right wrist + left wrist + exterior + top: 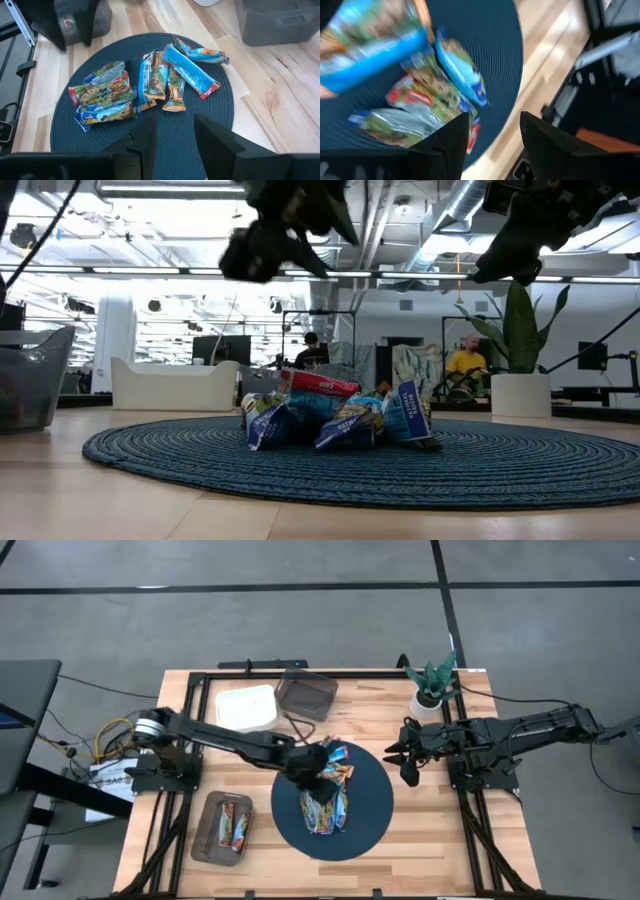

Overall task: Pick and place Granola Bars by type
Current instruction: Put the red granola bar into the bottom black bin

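A pile of granola bars (pixel 328 802) in blue, red/orange and silvery wrappers lies on a round dark blue mat (pixel 375 805); it also shows in the low view (pixel 335 415) and the right wrist view (pixel 150 87). My left gripper (pixel 312 772) hangs open and empty above the pile's far left part, well clear of it in the low view (pixel 280 240); its fingers frame the mat's edge (pixel 492 125). My right gripper (pixel 398 755) is open and empty, raised beside the mat's far right edge (pixel 175 122). Two more bars (pixel 232 823) lie in a grey plastic tray (pixel 205 840).
A white container (pixel 247 707) and a dark grey bin (pixel 305 695) stand at the table's far side, left of centre. A potted plant (pixel 433 685) stands at the far right. Black frame rails (pixel 470 830) run along both table sides. People sit in the room behind (pixel 465 365).
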Controlling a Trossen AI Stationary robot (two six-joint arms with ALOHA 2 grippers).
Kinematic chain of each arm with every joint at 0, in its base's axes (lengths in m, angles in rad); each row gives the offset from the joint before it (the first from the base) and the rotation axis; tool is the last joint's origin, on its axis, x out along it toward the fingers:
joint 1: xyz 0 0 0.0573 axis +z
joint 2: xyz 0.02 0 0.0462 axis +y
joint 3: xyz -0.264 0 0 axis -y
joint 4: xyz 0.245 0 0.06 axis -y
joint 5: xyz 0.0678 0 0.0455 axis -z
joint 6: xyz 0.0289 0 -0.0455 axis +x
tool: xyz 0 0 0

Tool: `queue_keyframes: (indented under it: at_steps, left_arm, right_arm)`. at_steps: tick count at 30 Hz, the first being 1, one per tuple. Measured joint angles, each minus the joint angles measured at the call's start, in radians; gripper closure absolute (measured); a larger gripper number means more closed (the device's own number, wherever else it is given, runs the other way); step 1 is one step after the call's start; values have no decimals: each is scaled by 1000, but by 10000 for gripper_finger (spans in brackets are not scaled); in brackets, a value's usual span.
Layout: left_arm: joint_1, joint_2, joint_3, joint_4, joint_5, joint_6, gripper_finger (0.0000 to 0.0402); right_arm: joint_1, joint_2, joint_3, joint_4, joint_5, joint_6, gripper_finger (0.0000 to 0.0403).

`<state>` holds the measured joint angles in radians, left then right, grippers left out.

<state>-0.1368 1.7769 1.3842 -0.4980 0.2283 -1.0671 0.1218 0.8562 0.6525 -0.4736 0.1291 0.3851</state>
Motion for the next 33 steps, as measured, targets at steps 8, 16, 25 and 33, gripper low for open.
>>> queue_keyframes:
  at_steps: [8,16,25,33]
  left_arm:
    - [-23,124,-1,-7,47,-12,236]
    - [-43,195,-1,19,1,-149,236]
    - [-40,264,1,93,3,-254,236]
    - [-42,267,0,99,25,-298,241]
  right_arm:
    - [0,0,0,-58,0,8,280]
    - [0,0,0,-129,-1,2,280]
    - [0,0,1,-125,-1,0,280]
    - [0,0,1,-116,0,-1,280]
